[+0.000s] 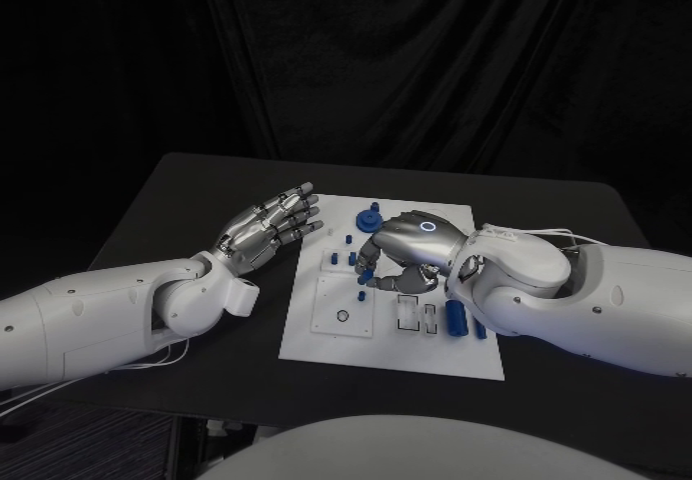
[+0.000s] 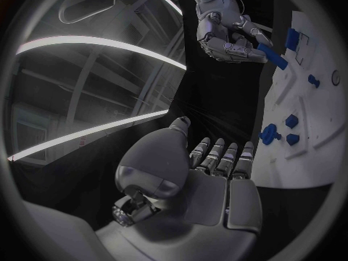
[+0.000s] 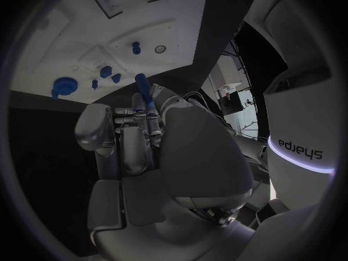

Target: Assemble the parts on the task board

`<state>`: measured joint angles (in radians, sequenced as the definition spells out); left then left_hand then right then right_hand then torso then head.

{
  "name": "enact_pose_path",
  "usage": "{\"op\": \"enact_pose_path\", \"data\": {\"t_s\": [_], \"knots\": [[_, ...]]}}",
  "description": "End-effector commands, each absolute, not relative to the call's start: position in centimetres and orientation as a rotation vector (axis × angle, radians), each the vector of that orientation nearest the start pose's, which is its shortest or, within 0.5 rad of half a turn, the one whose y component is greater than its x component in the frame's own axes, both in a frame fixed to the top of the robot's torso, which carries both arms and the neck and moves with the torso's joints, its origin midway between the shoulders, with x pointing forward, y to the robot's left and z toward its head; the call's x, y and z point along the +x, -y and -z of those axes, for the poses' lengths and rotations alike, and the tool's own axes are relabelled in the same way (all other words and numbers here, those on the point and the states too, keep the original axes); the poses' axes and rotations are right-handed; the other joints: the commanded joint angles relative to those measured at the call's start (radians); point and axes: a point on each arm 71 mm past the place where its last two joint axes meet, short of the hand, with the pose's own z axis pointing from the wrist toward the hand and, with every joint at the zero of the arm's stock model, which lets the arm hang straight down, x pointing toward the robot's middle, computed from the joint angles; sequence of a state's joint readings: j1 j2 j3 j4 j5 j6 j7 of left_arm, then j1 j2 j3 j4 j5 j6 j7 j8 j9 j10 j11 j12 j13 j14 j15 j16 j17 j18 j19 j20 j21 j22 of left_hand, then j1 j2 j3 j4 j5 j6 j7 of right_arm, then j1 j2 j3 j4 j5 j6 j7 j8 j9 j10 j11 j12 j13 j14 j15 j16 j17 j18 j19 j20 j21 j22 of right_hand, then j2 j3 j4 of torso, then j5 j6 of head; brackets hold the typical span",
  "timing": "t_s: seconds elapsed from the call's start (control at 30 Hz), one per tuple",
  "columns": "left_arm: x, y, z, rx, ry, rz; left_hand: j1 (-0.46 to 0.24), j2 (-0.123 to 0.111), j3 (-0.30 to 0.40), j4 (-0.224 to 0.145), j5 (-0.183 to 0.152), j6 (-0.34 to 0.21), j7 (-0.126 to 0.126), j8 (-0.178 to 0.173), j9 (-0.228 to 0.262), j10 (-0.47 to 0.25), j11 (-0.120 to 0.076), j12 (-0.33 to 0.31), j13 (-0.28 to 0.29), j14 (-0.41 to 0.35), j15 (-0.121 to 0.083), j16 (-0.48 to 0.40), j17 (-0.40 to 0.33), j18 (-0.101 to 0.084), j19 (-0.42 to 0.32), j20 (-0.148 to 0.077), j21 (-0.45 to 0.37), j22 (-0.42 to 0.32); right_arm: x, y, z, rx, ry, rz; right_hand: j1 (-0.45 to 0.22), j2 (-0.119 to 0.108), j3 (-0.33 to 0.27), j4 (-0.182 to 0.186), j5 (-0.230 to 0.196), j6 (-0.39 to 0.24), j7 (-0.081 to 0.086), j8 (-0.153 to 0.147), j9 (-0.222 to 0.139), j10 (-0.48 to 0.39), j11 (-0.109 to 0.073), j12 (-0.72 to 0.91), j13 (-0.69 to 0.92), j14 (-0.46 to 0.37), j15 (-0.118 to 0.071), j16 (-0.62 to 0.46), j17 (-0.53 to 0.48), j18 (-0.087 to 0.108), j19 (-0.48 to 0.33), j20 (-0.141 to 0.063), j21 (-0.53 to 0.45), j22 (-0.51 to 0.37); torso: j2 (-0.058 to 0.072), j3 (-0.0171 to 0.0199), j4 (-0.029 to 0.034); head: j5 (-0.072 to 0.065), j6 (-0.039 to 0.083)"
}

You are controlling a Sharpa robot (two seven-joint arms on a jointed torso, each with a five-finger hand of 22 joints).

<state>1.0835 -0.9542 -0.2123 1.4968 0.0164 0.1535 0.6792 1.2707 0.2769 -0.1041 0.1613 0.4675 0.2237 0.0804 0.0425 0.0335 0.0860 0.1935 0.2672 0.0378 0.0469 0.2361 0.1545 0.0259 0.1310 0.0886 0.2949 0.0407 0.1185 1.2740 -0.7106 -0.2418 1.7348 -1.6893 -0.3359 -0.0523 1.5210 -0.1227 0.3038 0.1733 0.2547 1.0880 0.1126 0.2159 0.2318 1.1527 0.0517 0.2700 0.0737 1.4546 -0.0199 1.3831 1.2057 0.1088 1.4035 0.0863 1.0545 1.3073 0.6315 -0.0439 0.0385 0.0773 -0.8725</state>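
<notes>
I've got the right hand (image 1: 408, 250) over the task board (image 1: 392, 350), center frame, fingers curled in, pinching a blue peg (image 3: 144, 87) at the tips. Left hand (image 1: 268, 228) sits left of the board over the black worktop (image 1: 173, 200), fingers spread, holding nothing. More blue parts (image 1: 372, 214) near the board's top edge & a blue cylinder (image 1: 457, 318) lower right, prob lying flat

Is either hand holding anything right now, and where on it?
The right hand pinches a blue peg by one end, the other end sticking out past the fingers. The left hand holds nothing.
</notes>
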Motion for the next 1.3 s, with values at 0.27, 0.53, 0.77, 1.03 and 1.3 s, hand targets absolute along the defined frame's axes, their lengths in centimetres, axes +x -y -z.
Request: {"op": "enact_pose_path", "data": {"t_s": [0.27,0.53,0.77,1.03,1.3], "knots": [[42.6,-25.6,26.5,-1.117,-1.414,1.957,0.006,0.006,0.007,-0.001,0.007,0.007,-0.001,0.004,0.001,0.003,0.007,0.005,0.002,-0.001,0.009,0.006,0.002,-0.01,0.007,-0.002,0.007,0.002,39.6,5.2,21.7,-0.792,-1.514,-0.927,0.002,0.01,0.002,-0.009,-0.007,0.01,-0.007,0.007,0.113,0.011,0.001,-0.007,0.001,0.01,0.0,0.006,0.006,-0.015,0.009,0.0,0.015,0.142,0.0,0.0008,0.0002,0.012,0.0],[42.7,-25.5,26.5,-1.116,-1.416,1.959,0.006,0.005,0.007,-0.002,0.007,0.008,0.002,0.004,0.001,0.002,0.006,0.005,0.002,-0.001,0.009,0.006,0.002,-0.01,0.008,-0.002,0.007,0.001,39.5,4.6,23.0,-0.803,-1.54,-0.93,0.003,0.009,0.002,-0.011,-0.008,0.011,-0.008,0.008,0.116,0.014,0.0,-0.01,0.002,0.011,-0.001,0.008,0.009,-0.016,0.011,-0.001,0.021,0.144,0.0,0.0006,0.0001,0.014,0.0],[42.8,-25.6,26.6,-1.117,-1.418,1.957,0.006,0.005,0.007,-0.002,0.007,0.008,0.002,0.004,0.001,0.002,0.006,0.005,0.002,-0.001,0.009,0.006,0.002,-0.01,0.008,-0.002,0.007,0.001,39.1,4.4,23.6,-0.794,-1.553,-0.935,0.006,0.01,0.003,-0.013,-0.009,0.012,-0.008,0.008,0.119,0.016,-0.001,-0.011,0.002,0.011,-0.001,0.007,0.008,-0.016,0.011,-0.002,0.02,0.143,0.0,0.0008,-0.0007,0.01,0.0],[42.8,-25.4,26.6,-1.118,-1.423,1.961,0.006,0.005,0.008,-0.002,0.007,0.008,0.004,0.005,0.001,0.001,0.005,0.004,0.001,-0.001,0.009,0.006,0.001,-0.011,0.009,-0.002,0.007,0.001,38.8,4.2,24.3,-0.787,-1.577,-0.933,0.008,0.011,0.004,-0.017,-0.007,0.016,-0.008,0.01,0.124,0.023,-0.002,-0.013,0.003,0.011,-0.003,0.007,0.008,-0.017,0.012,-0.003,0.025,0.144,0.0,0.0007,-0.0013,0.006,0.0],[42.8,-25.3,26.6,-1.119,-1.427,1.96,0.006,0.005,0.008,-0.002,0.007,0.008,0.005,0.005,0.001,0.001,0.005,0.004,0.001,-0.001,0.009,0.006,0.001,-0.011,0.009,-0.002,0.007,0.001,38.7,4.3,25.2,-0.777,-1.614,-0.916,0.009,0.011,0.004,-0.019,-0.006,0.016,-0.008,0.009,0.126,0.025,-0.003,-0.015,0.003,0.009,-0.003,0.003,0.0,-0.015,0.01,-0.003,0.019,0.142,0.0,0.0001,-0.0017,0.003,0.0]]}}
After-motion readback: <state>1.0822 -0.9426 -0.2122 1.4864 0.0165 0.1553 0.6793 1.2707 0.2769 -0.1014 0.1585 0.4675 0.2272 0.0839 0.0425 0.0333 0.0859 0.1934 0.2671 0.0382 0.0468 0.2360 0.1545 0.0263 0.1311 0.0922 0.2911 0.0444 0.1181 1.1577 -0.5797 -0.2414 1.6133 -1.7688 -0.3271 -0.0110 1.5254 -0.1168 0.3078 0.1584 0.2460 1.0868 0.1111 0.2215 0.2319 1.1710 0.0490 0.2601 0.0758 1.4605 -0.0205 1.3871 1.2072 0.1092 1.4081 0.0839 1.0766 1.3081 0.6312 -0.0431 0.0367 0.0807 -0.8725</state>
